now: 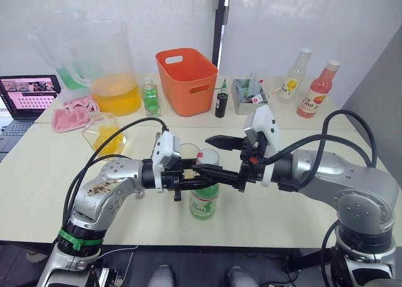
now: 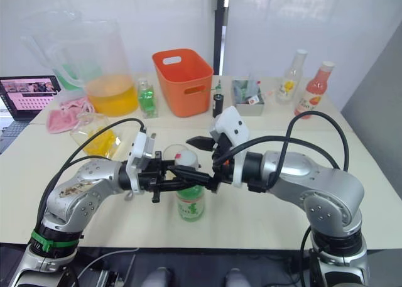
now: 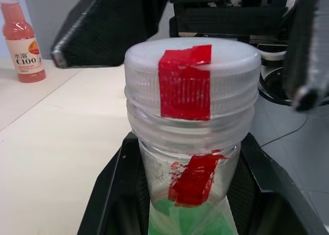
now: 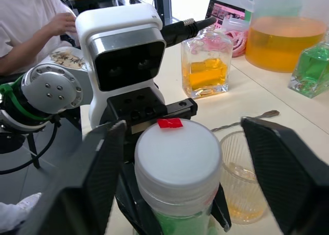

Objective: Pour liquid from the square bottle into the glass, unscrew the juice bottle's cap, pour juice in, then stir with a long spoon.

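While the juice bottle stands upright near the front edge of the bench, both arms meet over it. The left gripper has its fingers closed around the bottle's neck, just under the cap, which is white with a strip of red tape and sits on the bottle. The right gripper hangs at cap height with its fingers spread wide, one on each side of the cap, not touching it. The glass stands just behind the bottle, holding a little yellow liquid. The long spoon lies flat to the left of the glass. The square bottle sits farther back on the robot's left.
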`<move>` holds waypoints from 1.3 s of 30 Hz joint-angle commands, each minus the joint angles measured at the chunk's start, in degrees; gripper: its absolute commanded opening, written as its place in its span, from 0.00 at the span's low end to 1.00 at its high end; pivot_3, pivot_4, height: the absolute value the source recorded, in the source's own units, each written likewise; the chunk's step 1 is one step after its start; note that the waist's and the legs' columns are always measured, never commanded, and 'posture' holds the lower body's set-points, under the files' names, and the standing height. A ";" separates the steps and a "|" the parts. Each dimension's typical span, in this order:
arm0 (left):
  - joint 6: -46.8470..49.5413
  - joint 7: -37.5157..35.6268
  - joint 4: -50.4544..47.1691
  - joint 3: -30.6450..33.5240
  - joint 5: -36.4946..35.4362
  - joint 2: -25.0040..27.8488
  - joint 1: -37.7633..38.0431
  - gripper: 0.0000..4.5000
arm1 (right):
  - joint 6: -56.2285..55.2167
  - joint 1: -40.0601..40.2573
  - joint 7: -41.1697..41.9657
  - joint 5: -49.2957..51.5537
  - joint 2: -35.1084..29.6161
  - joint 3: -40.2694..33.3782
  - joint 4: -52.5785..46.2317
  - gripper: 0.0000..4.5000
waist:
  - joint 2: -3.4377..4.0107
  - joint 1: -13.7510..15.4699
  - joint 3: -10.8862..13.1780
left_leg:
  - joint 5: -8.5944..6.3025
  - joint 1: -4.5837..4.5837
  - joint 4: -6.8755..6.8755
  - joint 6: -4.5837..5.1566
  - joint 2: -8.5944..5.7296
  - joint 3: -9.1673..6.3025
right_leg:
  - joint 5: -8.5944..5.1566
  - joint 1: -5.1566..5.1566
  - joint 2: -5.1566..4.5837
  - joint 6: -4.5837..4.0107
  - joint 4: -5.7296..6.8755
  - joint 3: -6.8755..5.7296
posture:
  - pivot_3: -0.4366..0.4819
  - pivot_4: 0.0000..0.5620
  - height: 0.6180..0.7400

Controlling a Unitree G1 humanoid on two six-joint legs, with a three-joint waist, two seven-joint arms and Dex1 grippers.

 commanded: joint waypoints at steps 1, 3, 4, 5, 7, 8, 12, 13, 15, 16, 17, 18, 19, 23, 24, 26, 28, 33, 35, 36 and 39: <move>1.94 -1.57 0.98 -3.51 -0.19 -0.44 1.57 0.31 | -1.07 -0.56 0.33 1.95 -0.61 -0.75 -0.78 0.51 | 0.00 0.00 0.00 | 0.00 0.00 0.00 0.00 0.00 0.00 | 0.00 0.00 0.00 0.00 0.00 0.00 | 0.48 0.27 0.70; 2.01 -1.36 0.80 -3.41 -0.22 -0.42 1.79 0.31 | -1.14 -0.66 1.04 2.46 -0.90 -0.45 -0.56 0.38 | 0.00 -0.01 0.00 | 0.00 0.00 0.00 0.00 0.00 0.00 | 0.00 0.00 0.00 0.00 0.00 0.00 | 0.48 0.27 0.70; 2.06 -1.14 0.63 -3.37 -0.18 -0.43 1.90 0.31 | -1.29 -0.80 1.88 2.48 -1.35 -0.08 -0.38 0.37 | 0.00 -0.01 0.00 | 0.00 0.00 0.00 0.00 0.00 0.00 | 0.00 0.00 0.00 0.00 0.00 0.00 | 0.48 0.27 0.70; 2.07 -0.94 0.47 -3.32 -0.14 -0.43 2.00 0.31 | -1.50 -1.03 2.94 2.32 -1.92 0.43 -0.23 0.37 | 0.00 0.00 0.00 | 0.00 0.00 0.00 0.00 0.00 0.00 | 0.00 0.00 0.00 0.00 0.00 0.00 | 0.48 0.27 0.70; 2.07 -0.53 0.08 -3.24 0.01 -0.43 2.22 0.31 | -2.24 -1.34 5.46 1.68 -3.03 1.68 0.42 0.37 | 0.00 0.00 0.00 | 0.00 0.00 0.00 0.00 0.00 0.00 | 0.00 0.00 0.00 0.00 -0.01 0.00 | 0.48 0.27 0.70; 2.07 -0.34 -0.08 -3.20 0.09 -0.44 2.29 0.31 | -2.78 -1.53 7.03 1.12 -3.66 2.50 1.02 0.37 | 0.00 0.00 0.00 | 0.00 0.00 0.00 0.00 0.00 0.00 | 0.00 0.01 0.00 0.00 -0.01 0.00 | 0.48 0.27 0.70; 2.26 0.62 -0.97 -2.92 0.37 -0.49 2.81 0.31 | -6.89 -2.50 14.40 -2.86 -6.05 5.96 4.69 0.37 | 0.00 -0.02 0.00 | 0.00 0.01 0.00 0.00 0.00 0.00 | -0.01 0.01 0.00 -0.01 -0.03 0.00 | 0.48 0.27 0.70; 2.37 0.89 -1.26 -2.74 0.37 -0.39 3.00 0.31 | -8.40 -3.01 17.00 -4.07 -6.57 7.10 5.75 0.37 | 0.00 -0.01 0.00 | 0.00 0.02 0.00 0.00 0.00 0.00 | -0.01 0.02 0.00 -0.01 -0.02 0.00 | 0.48 0.27 0.70; 2.52 1.26 -1.76 -2.42 0.33 -0.16 3.35 0.31 | -11.61 -4.10 22.44 -6.73 -7.43 9.52 8.21 0.37 | 0.00 -0.07 0.00 | 0.00 0.02 0.00 0.00 0.00 0.00 | -0.01 0.03 0.00 0.00 -0.02 0.00 | 0.48 0.27 0.70; 2.58 1.39 -1.96 -2.31 0.29 -0.10 3.48 0.31 | -13.00 -4.50 24.74 -7.89 -7.72 10.48 9.32 0.37 | 0.00 -0.08 -0.01 | 0.00 0.03 0.01 0.00 0.00 0.01 | -0.01 0.03 0.00 0.00 -0.03 0.00 | 0.48 0.27 0.70; 2.62 1.45 -2.06 -2.26 0.27 -0.07 3.55 0.31 | -13.93 -4.70 26.16 -8.67 -7.87 11.02 10.06 0.37 | -0.01 -0.06 -0.01 | 0.00 0.04 0.01 0.00 0.00 0.00 | -0.01 0.03 0.00 0.00 -0.02 0.00 | 0.48 0.27 0.70; 2.65 1.59 -2.28 -2.14 0.25 0.00 3.75 0.31 | -16.27 -5.47 29.62 -10.49 -8.12 12.31 12.18 0.37 | -0.01 -0.05 -0.01 | 0.00 0.05 0.00 0.00 0.00 0.00 | -0.01 0.04 0.01 0.00 -0.02 0.00 | 0.48 0.27 0.70; 2.66 1.73 -2.45 -2.02 0.24 0.04 3.90 0.31 | -18.64 -6.31 32.88 -12.39 -8.31 13.53 14.40 0.37 | -0.01 -0.06 -0.01 | 0.00 0.05 0.01 0.00 0.00 0.00 | -0.01 0.04 0.01 0.00 -0.02 0.00 | 0.48 0.27 0.70; 2.75 2.49 -3.31 -1.64 0.09 0.18 4.65 0.31 | -25.85 -8.94 42.64 -17.33 -8.10 16.48 20.71 0.37 | -0.01 -0.18 -0.01 | 0.00 0.09 0.00 0.00 0.01 0.01 | -0.01 0.06 0.01 0.00 -0.02 0.00 | 0.48 0.27 0.70; 2.80 2.68 -3.68 -1.54 -0.01 0.25 4.96 0.31 | -27.29 -9.53 44.79 -18.22 -8.04 17.06 21.76 0.37 | -0.01 -0.16 -0.01 | 0.00 0.09 0.00 0.00 0.01 0.01 | -0.01 0.06 0.01 0.00 -0.01 0.00 | 0.48 0.27 0.70; 2.91 2.99 -4.32 -1.41 -0.17 0.38 5.47 0.31 | -29.55 -10.73 48.20 -19.67 -7.71 17.77 23.95 0.37 | -0.01 -0.14 -0.01 | 0.00 0.09 -0.01 0.00 0.01 0.01 | -0.01 0.07 0.01 0.03 -0.02 0.00 | 0.48 0.27 0.70; 2.99 3.30 -4.85 -1.33 -0.30 0.49 5.89 0.31 | -31.20 -11.94 50.97 -20.73 -7.29 18.16 25.91 0.37 | -0.02 -0.13 -0.02 | 0.00 0.09 -0.01 -0.01 0.00 0.01 | 0.03 0.07 0.01 0.10 -0.01 0.00 | 0.48 0.27 0.70; 3.01 3.59 -5.08 -1.29 -0.48 0.60 6.16 0.31 | -32.31 -13.28 53.78 -21.87 -6.12 17.66 28.11 0.35 | -0.03 -0.15 -0.02 | 0.00 0.10 -0.04 -0.01 0.01 0.01 | 0.09 0.05 0.02 0.21 0.00 -0.01 | 0.48 0.27 0.70; 2.99 3.61 -5.05 -1.32 -0.57 0.60 6.20 0.31 | -32.31 -13.79 53.64 -21.80 -5.58 16.75 28.49 0.35 | -0.03 -0.19 -0.02 | 0.00 0.10 -0.04 -0.01 0.01 0.01 | 0.09 0.05 0.02 0.21 0.01 -0.01 | 0.48 0.27 0.70; 2.98 3.55 -4.94 -1.36 -0.64 0.56 6.19 0.31 | -32.17 -14.32 53.16 -21.50 -5.22 15.85 28.64 0.35 | -0.03 -0.23 -0.02 | 0.00 0.11 -0.04 -0.01 0.01 0.01 | 0.09 0.05 0.02 0.20 0.01 -0.01 | 0.48 0.27 0.70; 2.92 3.40 -4.65 -1.59 -0.77 0.42 6.01 0.31 | -30.90 -15.67 51.64 -20.32 -4.77 13.36 28.76 0.35 | -0.03 -0.25 -0.02 | 0.00 0.11 -0.03 -0.01 0.01 0.01 | 0.09 0.03 0.02 0.20 0.03 -0.01 | 0.48 0.27 0.70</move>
